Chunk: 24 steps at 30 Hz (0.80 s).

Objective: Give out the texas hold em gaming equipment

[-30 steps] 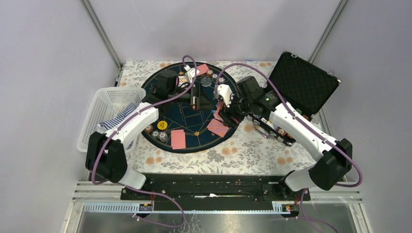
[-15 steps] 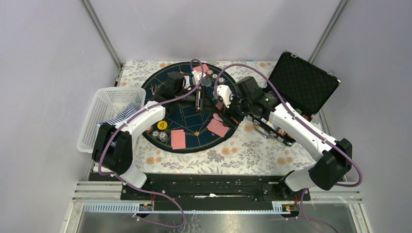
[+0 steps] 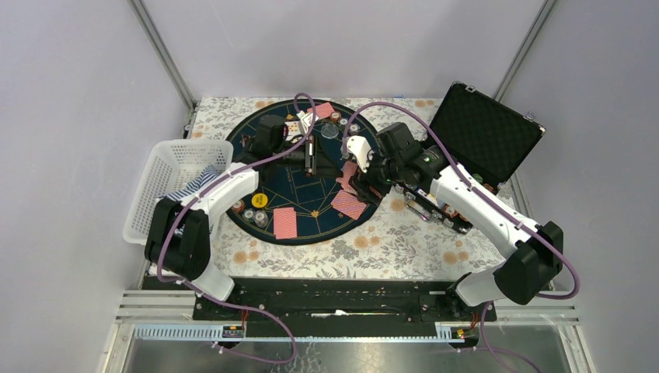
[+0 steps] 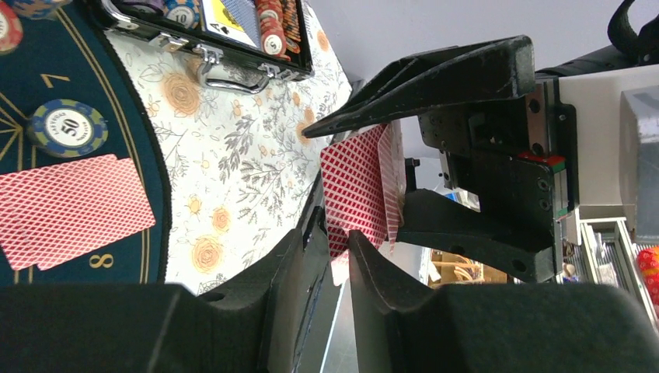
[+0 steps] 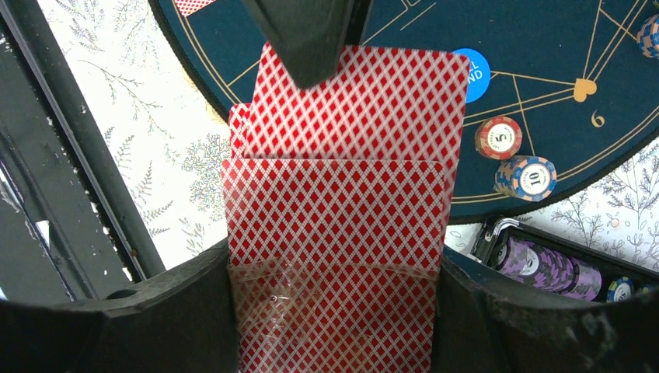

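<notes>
overhead, two robot arms meet above a round dark mat (image 3: 299,186) on a flowered table (image 3: 388,241). the right gripper (image 5: 336,260) is clamped on a deck (image 5: 334,217) of red-backed cards, one finger against each side, and holds it in the air over the mat's right part. one card (image 5: 365,101) juts out past the rest of the deck. the left gripper (image 4: 336,233) comes in from the opposite side. its fingers stand close together with a slim gap, and the edge of that card sits in the gap. it is not possible to tell whether they actually pinch it.

loose cards (image 3: 285,222) lie face down at the mat's near edge, near-right and far edge. a yellow button (image 3: 259,200) and a few chips (image 3: 250,214) sit at the mat's near-left rim. the right wrist view shows a blue button (image 5: 470,74) on the mat beside the deck, with two more chips close to it near the rim. an open black case (image 3: 486,132) stands right of the mat with chips inside. a white basket (image 3: 167,148) sits to the left.
</notes>
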Each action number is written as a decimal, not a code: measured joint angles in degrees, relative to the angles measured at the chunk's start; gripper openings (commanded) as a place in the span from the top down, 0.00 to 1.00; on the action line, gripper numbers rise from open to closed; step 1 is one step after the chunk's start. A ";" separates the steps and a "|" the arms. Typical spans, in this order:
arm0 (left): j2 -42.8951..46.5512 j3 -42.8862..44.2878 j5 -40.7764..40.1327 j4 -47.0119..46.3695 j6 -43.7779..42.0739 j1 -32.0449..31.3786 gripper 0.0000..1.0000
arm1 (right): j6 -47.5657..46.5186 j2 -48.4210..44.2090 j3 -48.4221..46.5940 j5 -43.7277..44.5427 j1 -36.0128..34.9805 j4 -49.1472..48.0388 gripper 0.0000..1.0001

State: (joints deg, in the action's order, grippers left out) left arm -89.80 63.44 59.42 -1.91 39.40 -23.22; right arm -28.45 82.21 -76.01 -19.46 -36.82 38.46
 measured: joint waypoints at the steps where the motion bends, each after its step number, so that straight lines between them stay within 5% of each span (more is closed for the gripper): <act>1: 0.15 -0.17 -0.02 0.02 0.02 0.31 0.71 | 0.00 0.00 0.00 0.04 0.00 0.00 1.00; 4: 0.50 -0.35 -0.07 0.04 -0.02 0.94 0.70 | 0.02 0.00 0.00 0.09 0.00 0.00 1.00; 9: 2.05 -1.84 0.07 -1.60 0.61 1.05 0.47 | 0.00 0.00 0.00 0.09 0.00 -0.02 1.00; 13: 3.13 -2.99 0.42 -3.74 2.54 1.03 0.43 | 0.02 0.00 0.00 0.09 0.00 -0.15 1.00; 24: 3.04 -3.08 0.42 -5.53 5.25 -0.68 0.70 | 0.07 0.00 0.00 0.15 0.00 -0.17 1.00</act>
State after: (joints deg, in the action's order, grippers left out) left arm -86.76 60.36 59.83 -7.44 44.64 -23.90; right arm -28.38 82.21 -76.01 -19.31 -36.82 38.28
